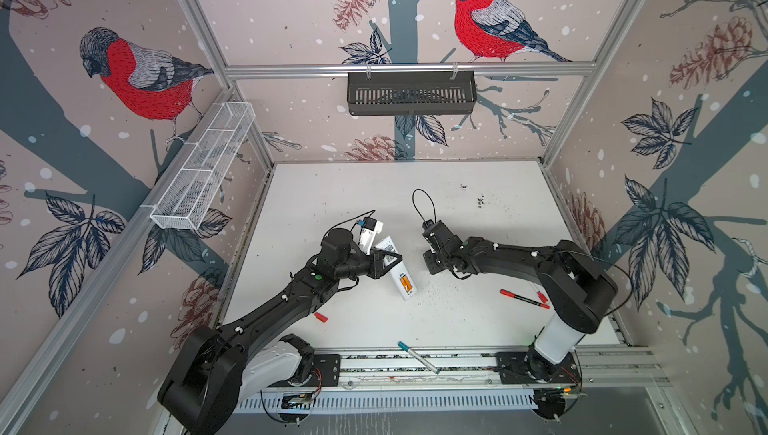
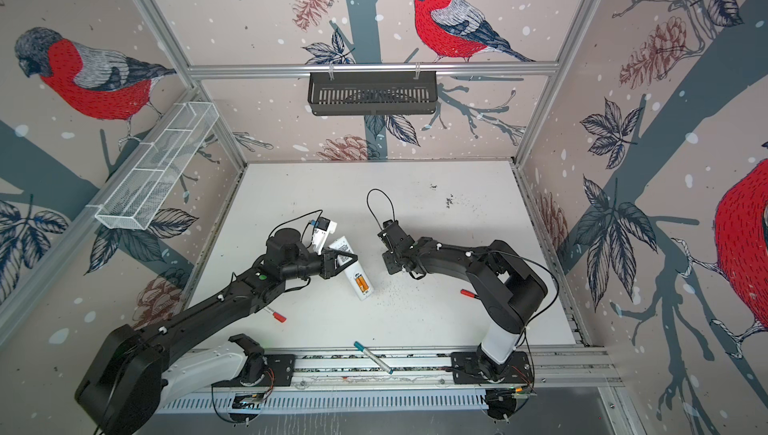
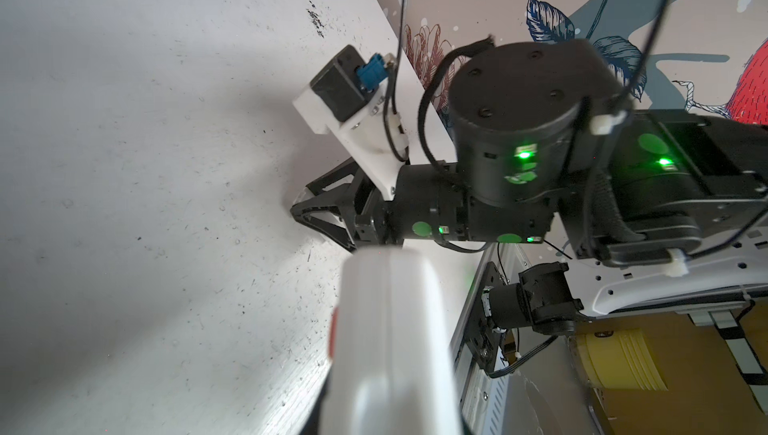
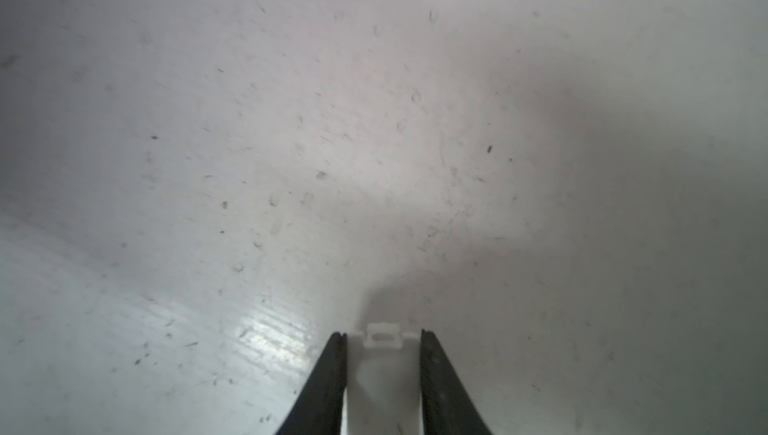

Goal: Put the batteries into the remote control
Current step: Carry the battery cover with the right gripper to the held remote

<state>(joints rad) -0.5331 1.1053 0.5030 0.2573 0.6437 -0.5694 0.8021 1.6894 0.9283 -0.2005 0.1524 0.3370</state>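
Nearest, the remote control (image 1: 397, 276) is held back-up above the table (image 1: 478, 221), slim, white, light and slick; its open bay shows the orange batteries (image 1: 407, 284) seated. I'd grip its stiff long edges. The left gripper (image 1: 384, 260) clamps its labelled half; across from it, the right gripper (image 4: 382, 333) is closing on a thin white battery cover (image 4: 382, 374)

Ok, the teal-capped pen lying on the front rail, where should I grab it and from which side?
Probably best to take the teal-capped pen by its white mid-barrel, coming straight down from above. It lies flat and slanted across the front rail, so close across its thin width, turned to match that slant. The capped ends look narrower and likelier to slip.
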